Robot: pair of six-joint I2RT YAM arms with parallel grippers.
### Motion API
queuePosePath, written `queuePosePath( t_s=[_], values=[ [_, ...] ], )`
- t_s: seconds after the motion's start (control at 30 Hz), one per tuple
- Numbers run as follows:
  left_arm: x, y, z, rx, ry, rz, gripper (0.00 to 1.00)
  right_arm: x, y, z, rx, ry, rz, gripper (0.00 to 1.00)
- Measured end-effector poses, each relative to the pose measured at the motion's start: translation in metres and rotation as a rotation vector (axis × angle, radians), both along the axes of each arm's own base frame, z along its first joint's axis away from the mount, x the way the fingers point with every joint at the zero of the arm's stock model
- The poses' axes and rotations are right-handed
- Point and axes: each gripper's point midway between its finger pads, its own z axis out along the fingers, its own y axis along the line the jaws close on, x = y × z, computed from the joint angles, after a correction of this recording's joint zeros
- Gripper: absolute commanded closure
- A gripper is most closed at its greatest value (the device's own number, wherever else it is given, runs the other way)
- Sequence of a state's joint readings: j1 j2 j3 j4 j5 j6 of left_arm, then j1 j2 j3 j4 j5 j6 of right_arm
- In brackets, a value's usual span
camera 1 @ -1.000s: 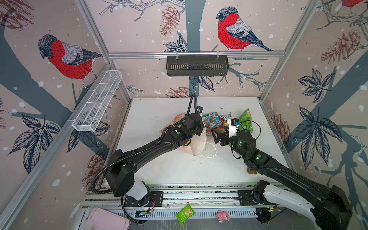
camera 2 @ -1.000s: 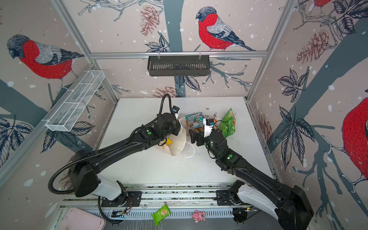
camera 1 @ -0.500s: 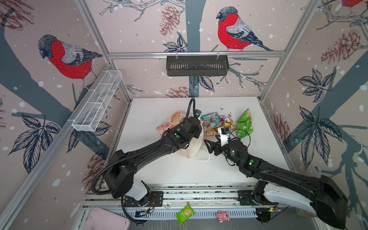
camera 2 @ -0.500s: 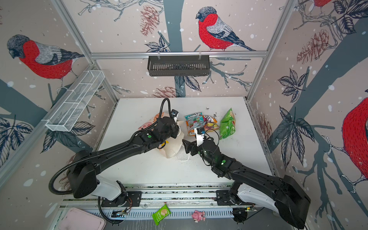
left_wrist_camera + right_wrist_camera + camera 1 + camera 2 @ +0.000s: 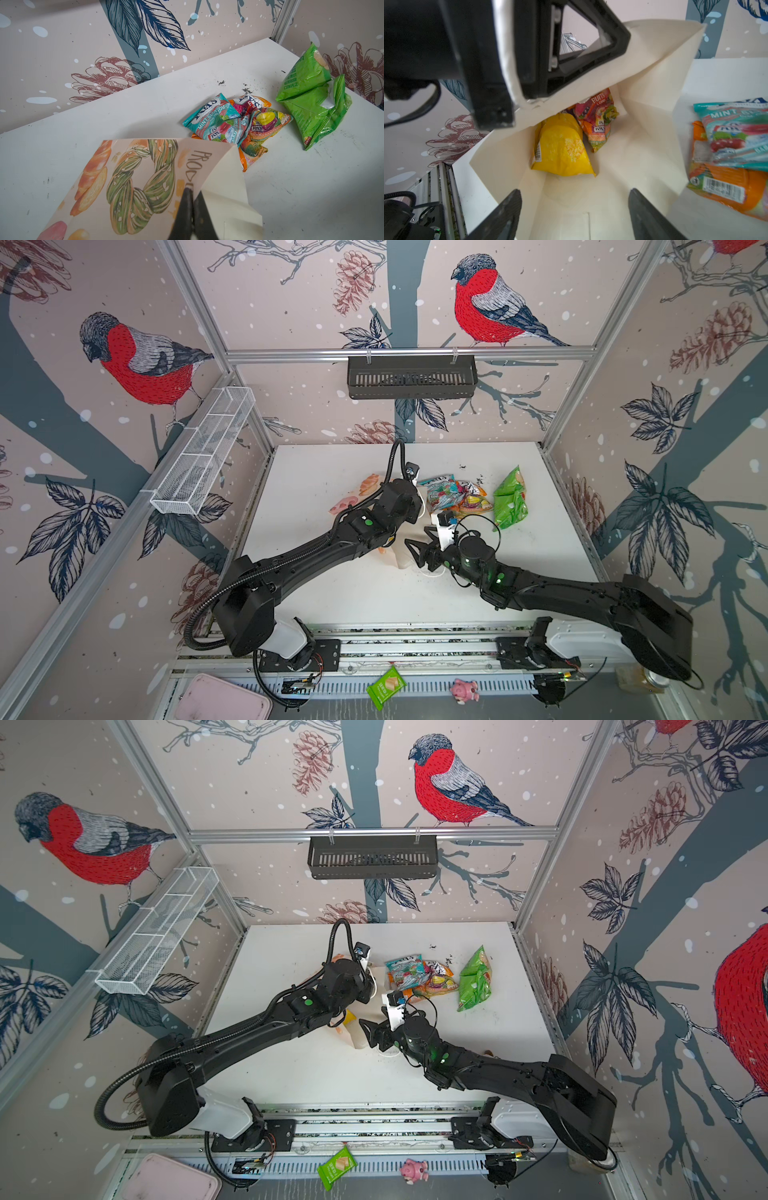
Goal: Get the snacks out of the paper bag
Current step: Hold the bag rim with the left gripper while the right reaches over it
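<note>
Partly done: a heap of packets (image 5: pixel 232 122) and green packets (image 5: pixel 311 97) lie on the table (image 5: pixel 311 187) by the bag (image 5: pixel 135 176), itself on its side. The left gripper (image 5: pixel 192 193) pinches its rim; the right gripper (image 5: pixel 575 195) gapes empty at the mouth. A yellow packet (image 5: pixel 560 149) and a fruit packet (image 5: pixel 596 120) sit inside; anything behind them is hidden.

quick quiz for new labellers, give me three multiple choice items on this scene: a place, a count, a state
1. The yellow packet lies: A in the paper bag B beside it C atop it
2. Packets visible inside the bag: A none B two C five
3. The left gripper is: A open B shut on the bag's rim C shut on a packet
1 A: the bag's walls surround it. 2 B: yellow plus a pink-orange packet. 3 B: its jaws pinch the paper.
</note>
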State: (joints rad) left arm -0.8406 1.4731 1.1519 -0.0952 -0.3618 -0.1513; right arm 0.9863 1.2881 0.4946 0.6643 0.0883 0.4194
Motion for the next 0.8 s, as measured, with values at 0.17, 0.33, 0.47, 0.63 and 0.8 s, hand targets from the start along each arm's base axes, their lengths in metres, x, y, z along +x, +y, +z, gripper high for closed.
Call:
queuePosePath(
  t_s=[0.17,0.33,0.47,0.63,0.8],
  values=[
    [-0.002,0.003,0.005,-0.006,-0.004,0.001,1.0,0.006,0.015,-0.013,-0.024,0.027,0.018,0.34],
    [-0.004,0.005,0.009,-0.012,-0.009,0.001,1.0,0.007,0.03,-0.022,-0.028,0.057,0.042,0.34],
    [-0.003,0.005,0.012,-0.01,-0.008,0.002,1.0,0.005,0.037,-0.029,-0.044,0.065,0.053,0.34],
    [-0.003,0.009,0.019,-0.021,-0.015,0.008,1.0,0.007,0.042,-0.036,-0.055,0.073,0.055,0.35],
    [-0.005,0.014,0.024,-0.026,-0.016,0.013,1.0,0.009,0.048,-0.037,-0.05,0.077,0.057,0.35]
  ],
)
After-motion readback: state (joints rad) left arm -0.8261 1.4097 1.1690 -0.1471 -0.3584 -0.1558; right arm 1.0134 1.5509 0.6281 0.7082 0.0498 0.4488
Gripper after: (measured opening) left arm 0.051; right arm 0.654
